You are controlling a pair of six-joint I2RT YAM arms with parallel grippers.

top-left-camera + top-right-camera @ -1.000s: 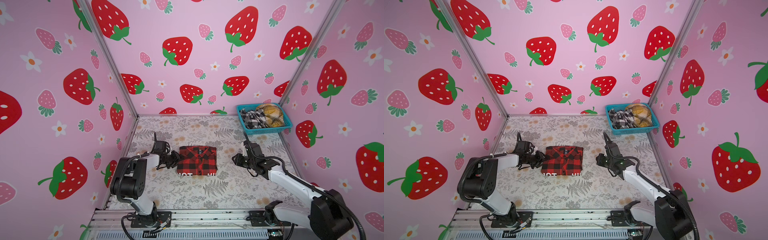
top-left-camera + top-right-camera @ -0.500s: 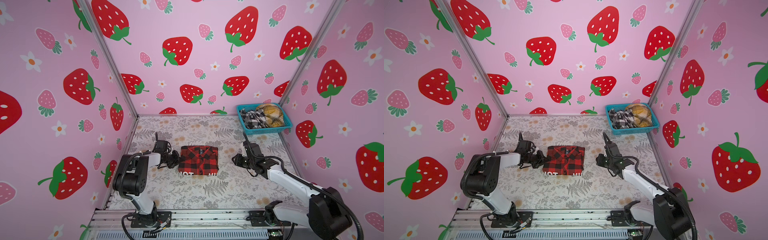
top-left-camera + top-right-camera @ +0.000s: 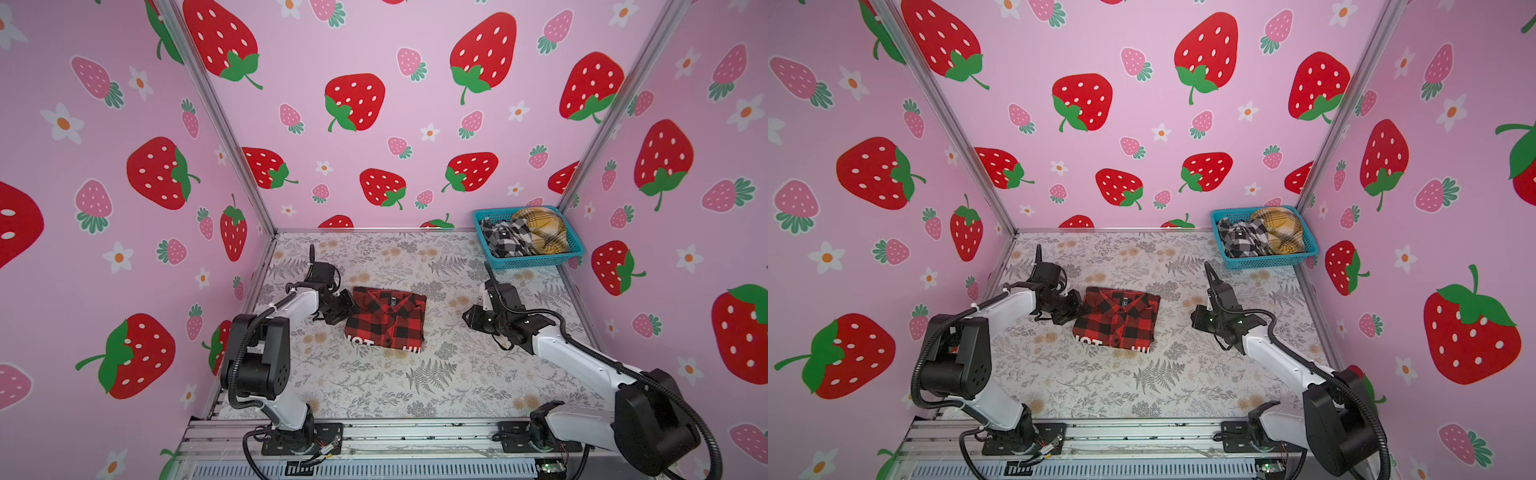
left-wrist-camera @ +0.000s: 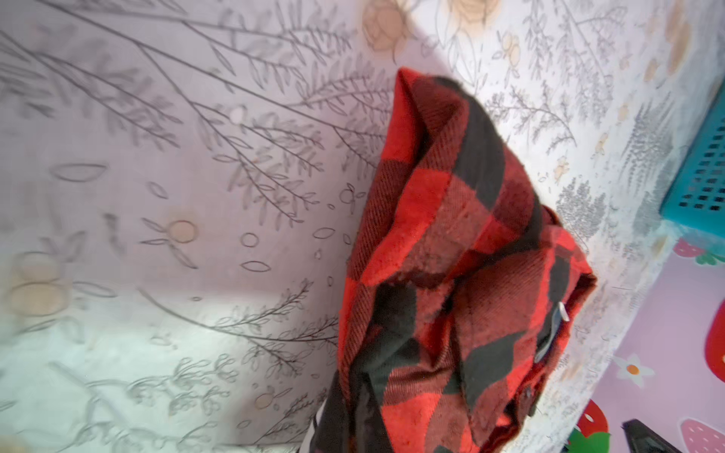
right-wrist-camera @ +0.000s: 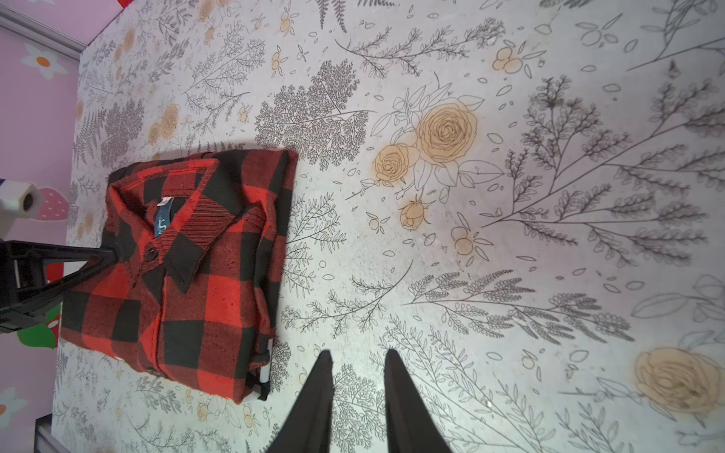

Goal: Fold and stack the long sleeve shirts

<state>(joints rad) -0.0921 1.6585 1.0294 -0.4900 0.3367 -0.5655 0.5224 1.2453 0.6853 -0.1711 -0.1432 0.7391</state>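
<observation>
Red-black shirt [image 3: 388, 318]: folded, centre of table [image 3: 415, 386] — collar up
Left gripper [image 3: 347, 305]: clamped on its left edge
Right gripper [image 5: 359, 353]: slightly apart, empty — over table
Basket [image 3: 536, 261]: far-right corner, holds black-white shirt [image 3: 505, 237], yellow shirt [image 3: 540, 228]

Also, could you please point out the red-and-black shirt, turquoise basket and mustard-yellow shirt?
red-and-black shirt [image 3: 388, 318], in a top view, folded front.
turquoise basket [image 3: 536, 262], in a top view, near wall.
mustard-yellow shirt [image 3: 540, 232], in a top view, bunched top.

Bright, even light; left wrist view blurred.
</observation>
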